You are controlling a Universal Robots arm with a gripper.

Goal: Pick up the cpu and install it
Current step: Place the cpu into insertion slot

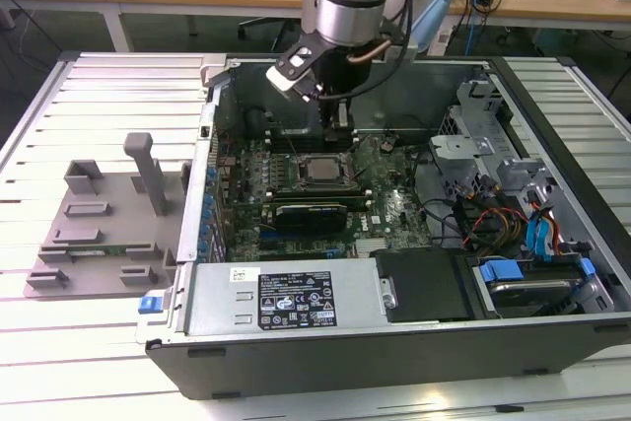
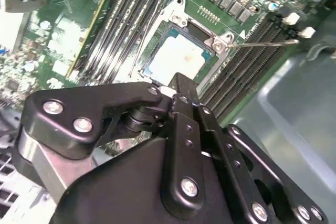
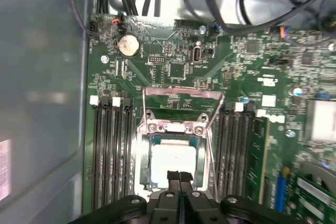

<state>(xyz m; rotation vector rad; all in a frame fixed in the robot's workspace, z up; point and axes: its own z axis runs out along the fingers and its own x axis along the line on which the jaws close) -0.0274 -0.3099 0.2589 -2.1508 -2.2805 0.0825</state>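
Exterior view: arm (image 1: 347, 7) reaches into the open computer case (image 1: 296, 303) on the desk (image 1: 99, 86); the cpu (image 1: 320, 169) lies in the motherboard (image 1: 394, 206) socket beneath the jaws. Second wrist view: jaws pressed together, gripping nothing, tips close above the cpu (image 2: 177, 59). First wrist view: cpu (image 3: 170, 160) seated in the socket, retention plate (image 3: 181, 100) flipped up, memory slots (image 3: 110, 150) on either side.

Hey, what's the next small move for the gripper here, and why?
Probably a straight lift clear: the cpu already lies flat in the socket, and the gripper, shut and empty, hangs over its edge.
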